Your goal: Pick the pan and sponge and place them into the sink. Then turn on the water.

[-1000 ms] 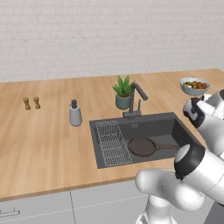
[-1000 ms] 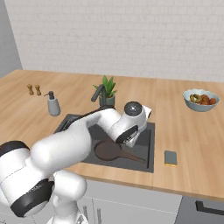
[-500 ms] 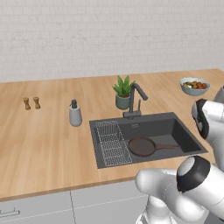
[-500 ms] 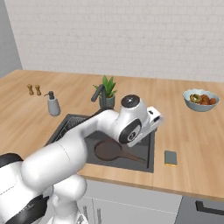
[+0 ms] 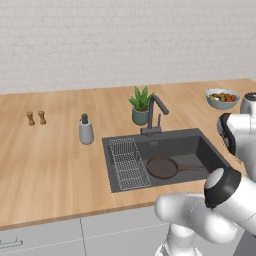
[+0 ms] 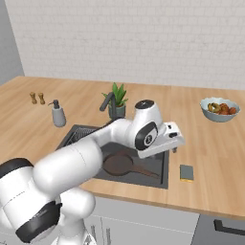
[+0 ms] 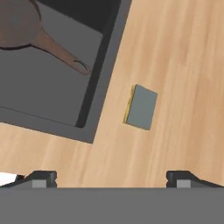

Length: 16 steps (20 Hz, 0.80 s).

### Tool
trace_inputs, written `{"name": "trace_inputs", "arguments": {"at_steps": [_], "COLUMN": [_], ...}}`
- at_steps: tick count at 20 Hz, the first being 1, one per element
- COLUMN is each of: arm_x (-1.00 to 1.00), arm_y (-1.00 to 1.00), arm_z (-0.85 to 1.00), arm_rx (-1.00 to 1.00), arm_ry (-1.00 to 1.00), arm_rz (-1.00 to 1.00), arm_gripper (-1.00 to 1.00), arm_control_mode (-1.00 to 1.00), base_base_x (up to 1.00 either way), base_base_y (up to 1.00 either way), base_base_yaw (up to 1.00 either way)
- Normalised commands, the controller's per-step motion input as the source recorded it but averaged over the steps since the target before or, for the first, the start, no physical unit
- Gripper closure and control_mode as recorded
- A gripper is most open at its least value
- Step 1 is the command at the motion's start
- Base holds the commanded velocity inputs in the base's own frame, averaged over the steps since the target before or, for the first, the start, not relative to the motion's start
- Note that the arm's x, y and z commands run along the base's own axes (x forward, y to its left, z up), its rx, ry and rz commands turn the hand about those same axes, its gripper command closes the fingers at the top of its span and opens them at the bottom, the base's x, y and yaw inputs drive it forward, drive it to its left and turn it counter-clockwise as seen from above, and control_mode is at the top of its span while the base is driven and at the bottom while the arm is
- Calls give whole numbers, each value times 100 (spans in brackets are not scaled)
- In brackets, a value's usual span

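One flat sponge [image 7: 141, 106], grey-green top, yellow edge

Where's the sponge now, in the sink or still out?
Out. The sponge lies flat on the wooden counter beside the sink; the pan is already in the basin.

Glossy white rounded arm [image 6: 81, 162], dark joint caps.
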Motion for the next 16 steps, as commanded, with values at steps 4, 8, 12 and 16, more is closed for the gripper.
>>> {"name": "trace_inputs", "arguments": {"at_steps": [4,8,12,16], "arm_x": [0,0,7,13], "arm_y": [-35,-23,-18,-18], "arm_z": [-3,-14,-36,-37], "arm_rx": [17,13,6,2], "arm_ry": [5,1,0,-1], "arm_rz": [-11,-7,-1,0], "arm_gripper": [-100,-100,-100,-100], "arm_control_mode": [-100,-100,-100,-100], "base_base_x": [0,0,0,0], "base_base_y": [0,0,0,0], "base_base_yaw": [0,0,0,0]}}
